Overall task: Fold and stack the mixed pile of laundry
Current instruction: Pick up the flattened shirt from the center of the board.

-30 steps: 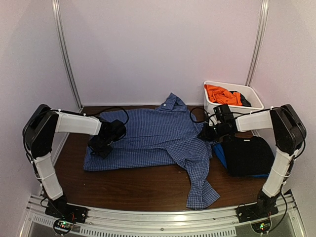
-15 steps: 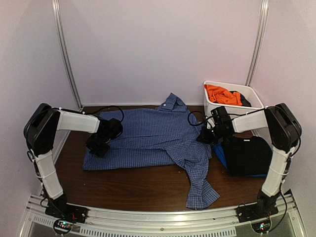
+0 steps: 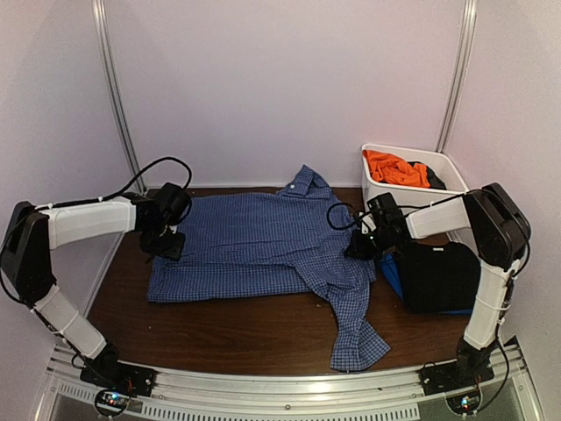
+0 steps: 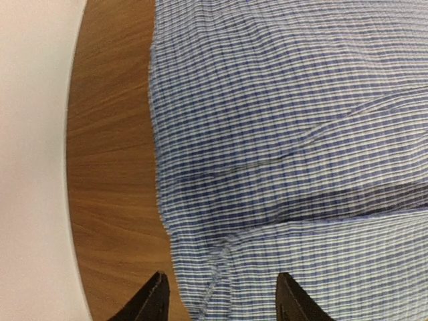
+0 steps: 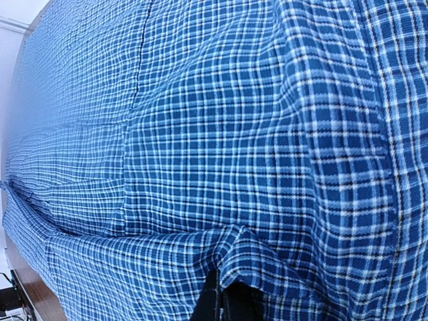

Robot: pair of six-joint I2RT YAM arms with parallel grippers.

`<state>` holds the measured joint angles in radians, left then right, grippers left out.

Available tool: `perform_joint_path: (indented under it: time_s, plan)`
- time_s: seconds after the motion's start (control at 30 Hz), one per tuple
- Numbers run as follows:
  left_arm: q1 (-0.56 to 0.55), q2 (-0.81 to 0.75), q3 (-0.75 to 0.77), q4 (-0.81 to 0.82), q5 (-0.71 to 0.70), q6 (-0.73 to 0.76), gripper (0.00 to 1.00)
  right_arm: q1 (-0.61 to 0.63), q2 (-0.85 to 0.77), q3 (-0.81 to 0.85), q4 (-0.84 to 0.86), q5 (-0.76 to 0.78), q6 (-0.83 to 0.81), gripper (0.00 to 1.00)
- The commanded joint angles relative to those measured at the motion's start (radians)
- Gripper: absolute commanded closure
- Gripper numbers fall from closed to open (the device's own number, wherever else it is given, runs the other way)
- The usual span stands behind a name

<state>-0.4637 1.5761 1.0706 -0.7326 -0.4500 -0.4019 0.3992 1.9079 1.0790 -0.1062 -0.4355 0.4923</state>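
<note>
Five cloth pieces are in view. One checked shirt (image 3: 263,246) lies spread across the middle of the one counter (image 3: 245,329). One black garment (image 3: 438,274) sits at the right on one blue piece (image 3: 388,274). One orange garment (image 3: 394,167) and one dark piece (image 3: 436,180) fill the single white tub (image 3: 410,150) at the far right. There are two arms, the left arm (image 3: 88,219) and the right arm (image 3: 447,213).
</note>
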Motion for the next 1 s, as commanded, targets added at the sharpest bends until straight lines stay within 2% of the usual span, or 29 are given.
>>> perform_joint_path:
  time_s: [0.0,0.03,0.13,0.27,0.43,0.57,0.73,0.97]
  plan:
    - [0.003,-0.056,-0.124,0.231,0.337,-0.094,0.48,0.026,0.029,-0.005,0.016,0.03,-0.016,1.0]
    - [0.003,-0.059,-0.151,0.273,0.392,-0.11,0.5,0.028,0.031,-0.007,0.017,0.032,-0.015,1.0]
    - [0.002,-0.025,-0.205,0.333,0.433,-0.162,0.57,0.031,0.03,-0.015,0.019,0.037,-0.014,1.0]
    - [0.019,0.047,-0.243,0.328,0.383,-0.24,0.62,0.033,0.019,-0.029,0.018,0.036,-0.011,1.0]
    - [0.14,0.029,-0.333,0.336,0.368,-0.312,0.66,0.053,-0.016,-0.064,0.019,0.024,0.005,1.0]
    - [0.232,-0.008,-0.373,0.338,0.346,-0.315,0.66,0.064,-0.061,-0.119,0.038,0.014,0.03,1.0]
    - [0.239,-0.007,-0.316,0.372,0.4,-0.234,0.65,0.057,-0.092,-0.117,0.029,0.054,0.016,1.0]
    - [0.185,-0.013,-0.152,0.272,0.337,-0.137,0.54,0.009,-0.036,0.032,-0.063,0.047,-0.068,0.98]
